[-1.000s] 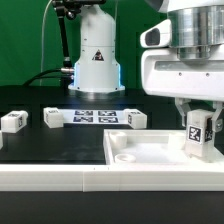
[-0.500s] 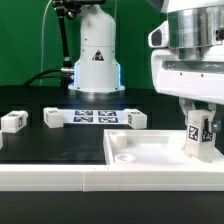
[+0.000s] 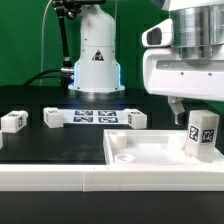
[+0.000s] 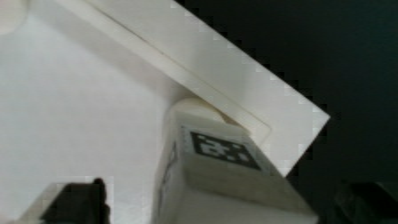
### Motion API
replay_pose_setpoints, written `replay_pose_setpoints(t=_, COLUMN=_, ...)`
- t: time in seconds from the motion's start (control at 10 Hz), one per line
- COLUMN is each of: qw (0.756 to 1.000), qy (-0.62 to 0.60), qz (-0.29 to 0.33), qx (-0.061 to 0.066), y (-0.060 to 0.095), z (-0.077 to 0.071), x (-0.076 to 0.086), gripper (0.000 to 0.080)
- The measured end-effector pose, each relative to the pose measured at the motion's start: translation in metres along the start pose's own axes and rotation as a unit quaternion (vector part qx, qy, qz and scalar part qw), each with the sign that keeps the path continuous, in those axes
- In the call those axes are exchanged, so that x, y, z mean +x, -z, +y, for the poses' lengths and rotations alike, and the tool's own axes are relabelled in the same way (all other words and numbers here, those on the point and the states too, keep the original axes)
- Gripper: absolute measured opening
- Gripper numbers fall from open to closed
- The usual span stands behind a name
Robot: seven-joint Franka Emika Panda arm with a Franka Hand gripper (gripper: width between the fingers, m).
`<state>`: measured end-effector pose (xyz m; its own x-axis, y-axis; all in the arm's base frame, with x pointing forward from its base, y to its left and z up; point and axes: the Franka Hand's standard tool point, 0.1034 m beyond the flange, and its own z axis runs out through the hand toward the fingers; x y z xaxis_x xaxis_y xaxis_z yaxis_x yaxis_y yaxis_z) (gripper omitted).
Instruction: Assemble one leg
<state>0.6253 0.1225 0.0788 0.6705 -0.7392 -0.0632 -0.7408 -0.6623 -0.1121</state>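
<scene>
While my claw (image 3: 199,108) hangs open on the exterior view's right, the leg (image 3: 203,135) stands upright just below it, its black-and-white tag turned toward the camera. The leg rests on the big white panel (image 3: 140,150), close to that panel's corner on the exterior view's right. The panel lies flat on the black worktop (image 3: 60,145). Farther back on the worktop three small tagged white blocks stand in a row, well apart from the leg: the first block (image 3: 12,121) at the exterior view's far left, the second block (image 3: 52,118) near it, the third block (image 3: 136,119) toward the middle. The marker board (image 3: 95,117) lies between the second and third blocks, and my arm base (image 3: 97,60) rises behind it.

From my wrist, the leg (image 4: 228,165) sits between the two halves of my claw (image 4: 222,205), its tag in plain sight. My fingers (image 4: 75,200) show as dark tips on either side, each with a clear gap to the leg, so I touch it on neither side. The leg stands on the panel (image 4: 89,90) right beside its raised edge, near a corner, with the dark worktop (image 4: 320,40) beyond.
</scene>
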Motion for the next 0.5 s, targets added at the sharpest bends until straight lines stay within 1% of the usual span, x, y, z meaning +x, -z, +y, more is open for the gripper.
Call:
replay_pose_setpoints(t=0.1, qw=0.998, qy=0.062, qz=-0.002, qx=-0.004, y=0.0004, z=-0.0008, x=-0.0011, gripper=0.0647)
replay_pose_setpoints(t=0.3, qw=0.986, qy=0.166, qz=-0.002, qx=-0.027, y=0.0017, z=-0.0029, x=-0.0063, gripper=0.0648)
replay_pose_setpoints(t=0.4, qw=0.973, qy=0.228, qz=0.002, qx=-0.034, y=0.0015, z=-0.0023, x=-0.0058, gripper=0.0648)
replay_pose_setpoints(t=0.5, qw=0.961, qy=0.273, qz=0.004, qx=-0.037, y=0.0014, z=-0.0017, x=-0.0047, gripper=0.0648)
